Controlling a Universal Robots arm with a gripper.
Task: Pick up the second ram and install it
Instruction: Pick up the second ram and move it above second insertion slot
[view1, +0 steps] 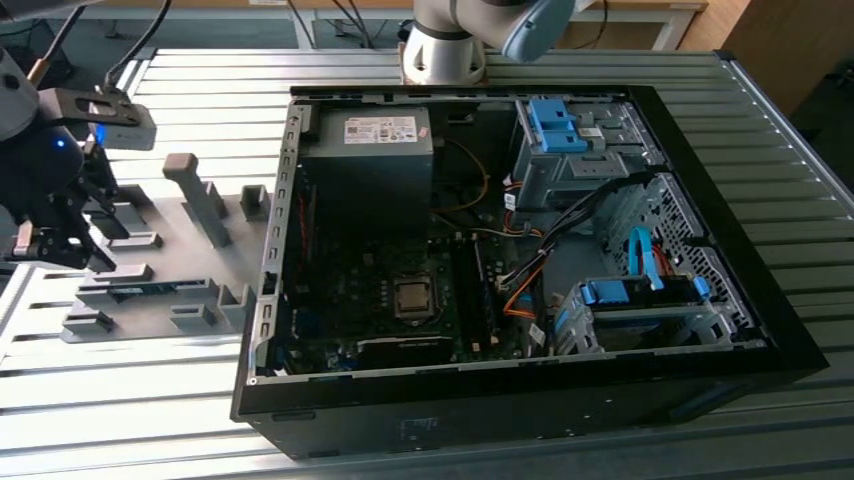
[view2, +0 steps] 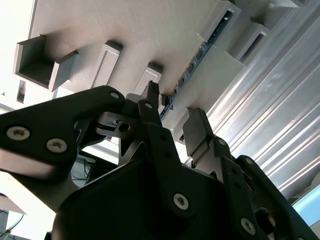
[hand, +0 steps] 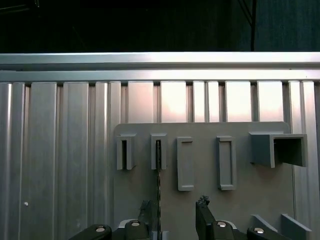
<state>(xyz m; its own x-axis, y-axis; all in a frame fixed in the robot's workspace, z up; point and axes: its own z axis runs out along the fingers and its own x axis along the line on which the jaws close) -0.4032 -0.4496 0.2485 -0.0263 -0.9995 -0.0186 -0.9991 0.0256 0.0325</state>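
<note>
The second ram (hand: 158, 190) is a thin blue-green strip standing on edge in slotted blocks of the grey fixture plate (hand: 205, 200). The second wrist view shows the ram (view2: 200, 52) running along the plate towards the fingers. My gripper (hand: 175, 212) is open just above the plate. The strip sits between the two dark fingers (hand: 202, 210), close to one of them and well apart from the other. In the exterior view my gripper (view1: 80, 250) hangs over the fixture plate (view1: 174, 250) at that view's left, with the ram (view1: 138, 290) just below it.
An open black computer case (view1: 534, 400) lies at the exterior view's centre and right. Its motherboard (view1: 400, 300) faces up, with cables and blue drive brackets (view1: 627, 292) alongside. Grey upright blocks (view1: 200, 205) rise from the fixture plate. Everything rests on a ribbed aluminium table (view1: 134, 400).
</note>
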